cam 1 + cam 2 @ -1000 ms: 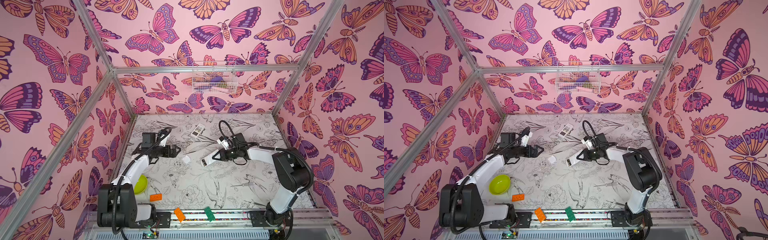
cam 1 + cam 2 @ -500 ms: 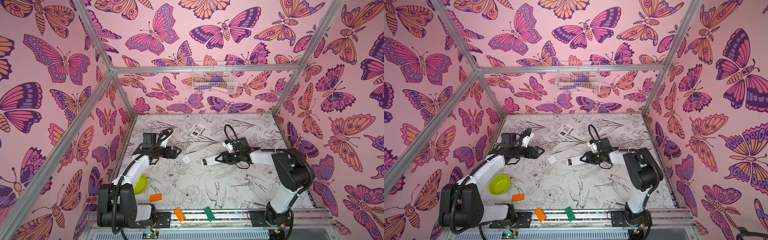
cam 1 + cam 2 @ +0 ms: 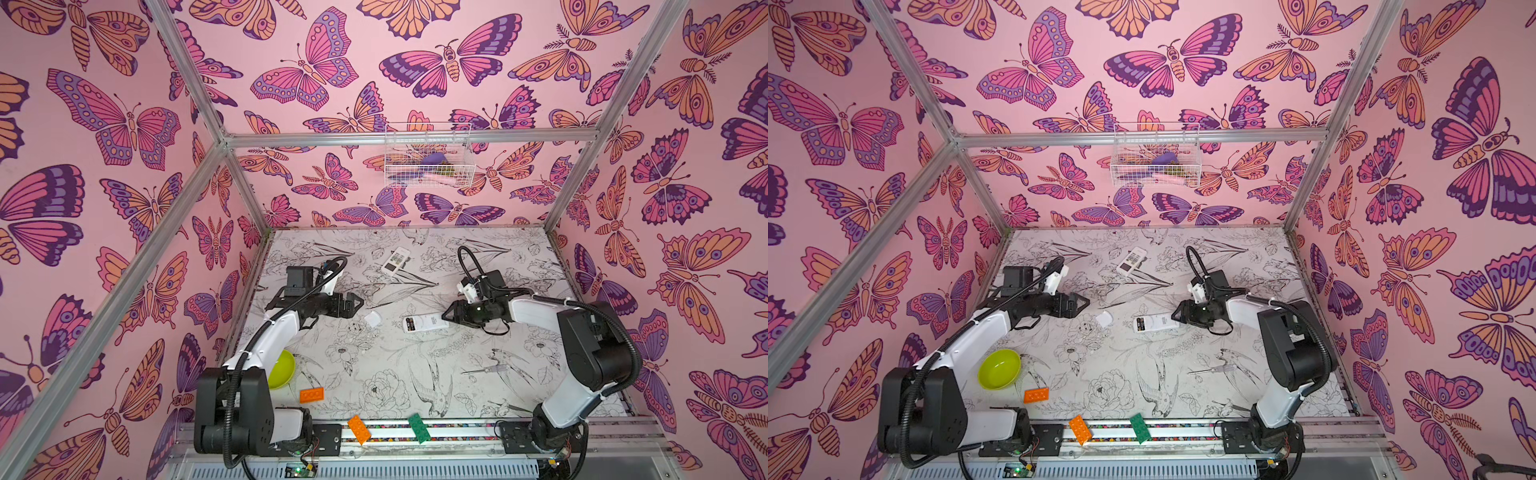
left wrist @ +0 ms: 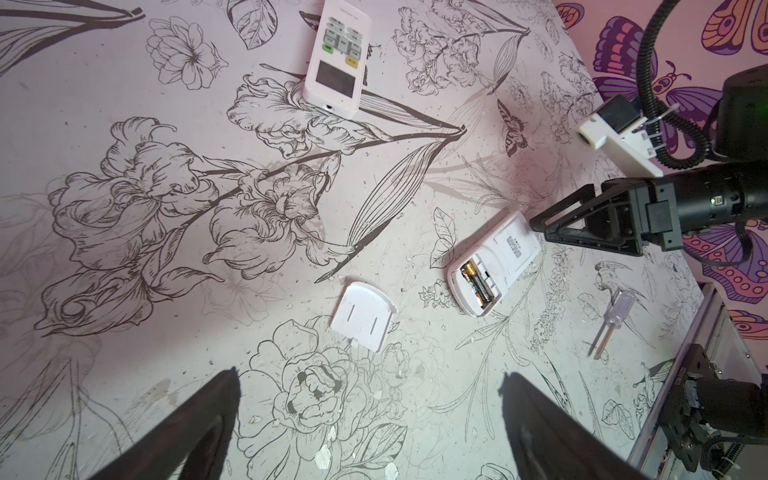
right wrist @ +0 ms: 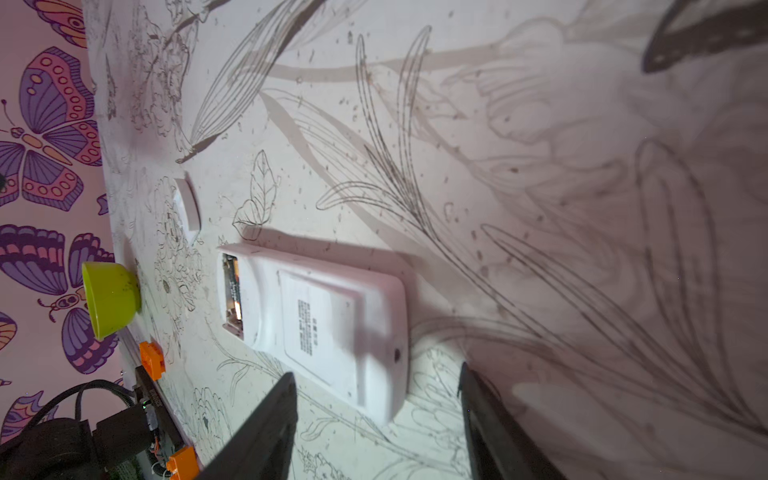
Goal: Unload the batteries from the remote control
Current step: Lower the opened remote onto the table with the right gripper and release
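A white remote control [image 3: 424,323] [image 3: 1155,323] lies face down on the floral table, its battery bay uncovered. The black, gold-ended batteries [image 4: 480,283] [image 5: 232,291] sit inside that bay. Its loose white cover [image 3: 372,319] [image 4: 363,320] rests just left of it. My right gripper [image 3: 446,316] [image 3: 1177,316] [image 5: 376,374] is open at the remote's right end, with the end just ahead of the fingertips and no contact. My left gripper [image 3: 357,305] [image 3: 1084,302] [image 4: 369,374] is wide open and empty, left of the cover.
A second white remote [image 3: 395,261] [image 4: 336,54] lies face up near the back. A slim clear-handled tool [image 3: 486,369] [image 4: 611,320] lies at front right. A green bowl [image 3: 999,369], orange bricks [image 3: 311,395] [image 3: 358,429] and a green brick [image 3: 419,428] sit along the front.
My right gripper was shut on the remote's end; its jaws have opened and drawn back a little to the right, leaving the remote flat. The left arm has hardly moved.
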Controlling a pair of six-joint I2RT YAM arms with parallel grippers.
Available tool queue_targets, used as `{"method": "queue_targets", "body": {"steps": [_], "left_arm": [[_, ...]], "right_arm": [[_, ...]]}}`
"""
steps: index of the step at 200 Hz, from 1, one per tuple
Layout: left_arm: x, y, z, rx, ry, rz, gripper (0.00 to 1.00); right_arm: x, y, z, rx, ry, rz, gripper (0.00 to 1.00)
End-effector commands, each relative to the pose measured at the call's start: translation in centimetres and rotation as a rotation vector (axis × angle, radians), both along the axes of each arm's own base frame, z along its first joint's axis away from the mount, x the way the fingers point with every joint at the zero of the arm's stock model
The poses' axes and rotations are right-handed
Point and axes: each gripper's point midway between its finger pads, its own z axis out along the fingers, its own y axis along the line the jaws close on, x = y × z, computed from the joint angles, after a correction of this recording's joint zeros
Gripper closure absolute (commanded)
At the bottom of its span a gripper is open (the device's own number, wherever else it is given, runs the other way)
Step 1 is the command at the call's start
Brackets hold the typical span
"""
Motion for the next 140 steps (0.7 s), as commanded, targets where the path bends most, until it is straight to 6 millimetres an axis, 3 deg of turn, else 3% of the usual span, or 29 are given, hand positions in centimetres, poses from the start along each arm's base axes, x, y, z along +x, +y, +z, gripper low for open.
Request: {"method": "queue_targets", "body": {"steps": [1,13,17,56,140], "left_arm": [[-0.2,-0.2,0.0,-0.008,0.010,-0.003,0.00],[-0.2,-0.3,0.0,-0.009,0.009,-0.010,0.00],[-0.3,-0.3,0.0,-0.008,0.007,-0.013,0.00],[0.0,-0.3,0.2,-0.013,0.012,-0.005,0.00],[-0.2,0.2,0.7,-0.002,-0.004,0.010,0.00]], "right_arm": [[-1.3,-1.4,1.0,-0.057,0.043,-0.047,0.38],[-2.0,-1.1,1.3,-0.050,0.042,-0.059,0.38],[-2.0,-0.9,2.4,-0.039,0.007,-0.060,0.38],[-3.4,2.2,2.5,0.000,0.031,-0.048,0.39],[0.5,4.9,0.1,0.010,0.045,-0.067,0.42]]}}
